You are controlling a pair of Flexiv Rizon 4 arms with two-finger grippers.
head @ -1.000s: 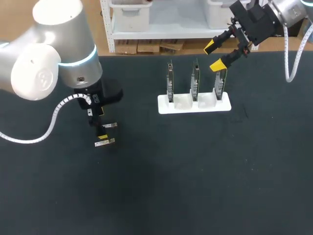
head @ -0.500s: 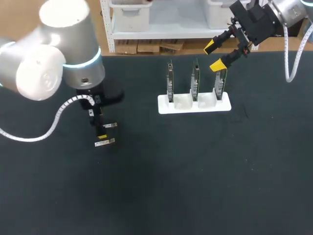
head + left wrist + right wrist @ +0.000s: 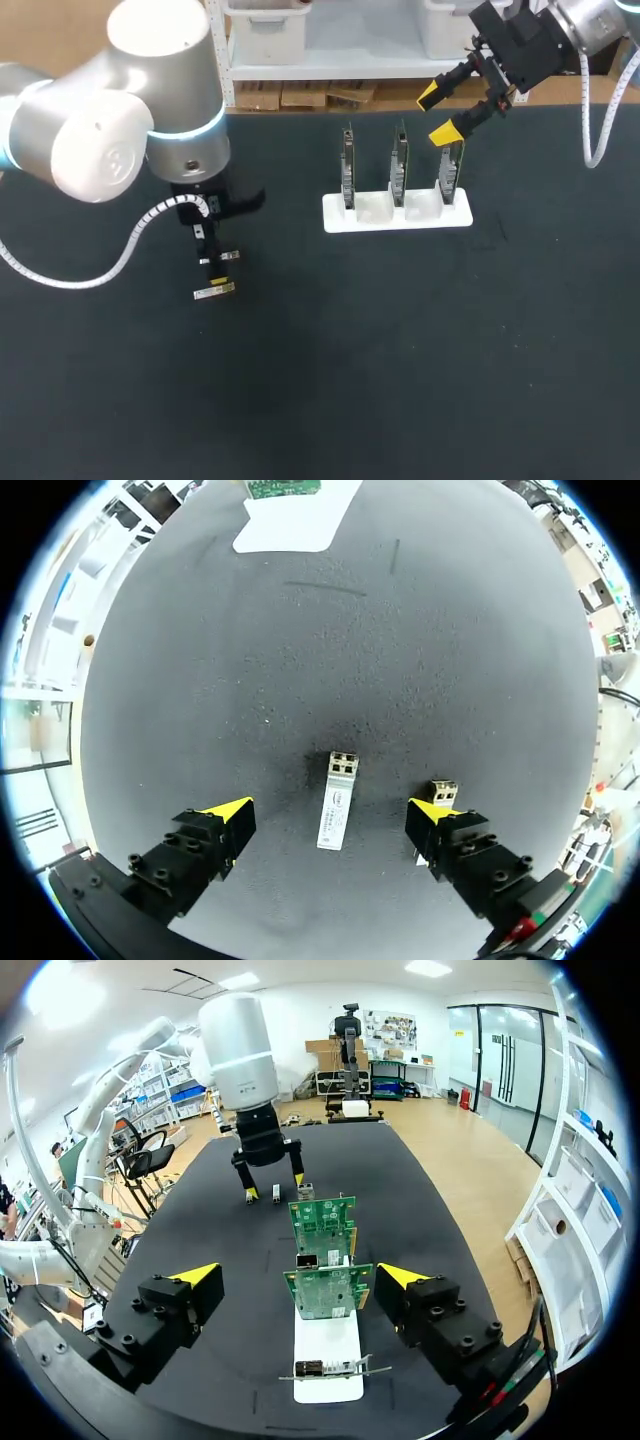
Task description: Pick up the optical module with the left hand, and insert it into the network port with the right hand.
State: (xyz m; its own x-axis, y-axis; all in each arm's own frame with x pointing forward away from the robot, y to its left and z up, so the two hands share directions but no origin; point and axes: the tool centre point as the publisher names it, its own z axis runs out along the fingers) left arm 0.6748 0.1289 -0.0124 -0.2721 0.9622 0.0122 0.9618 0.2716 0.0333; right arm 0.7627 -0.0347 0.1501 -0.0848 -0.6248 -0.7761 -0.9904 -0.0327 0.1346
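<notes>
So the left gripper (image 3: 330, 815) is spread wide open, straddling an optical module (image 3: 336, 800) lying flat on the table (image 3: 400, 350) well away from the white board stand (image 3: 396, 213), and the right gripper (image 3: 436, 113) hangs just above that stand, released too.

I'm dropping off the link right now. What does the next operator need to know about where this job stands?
Left gripper: open, with one optical module lying flat between its tips, not touched. A second module lies beside one tip.
Right gripper: open and empty, above the right end of the white holder, which carries three upright boards.
Done: nothing gripped yet.
Left: close on the module, lift it, pass it to the right gripper, insert it into a board's port.
</notes>
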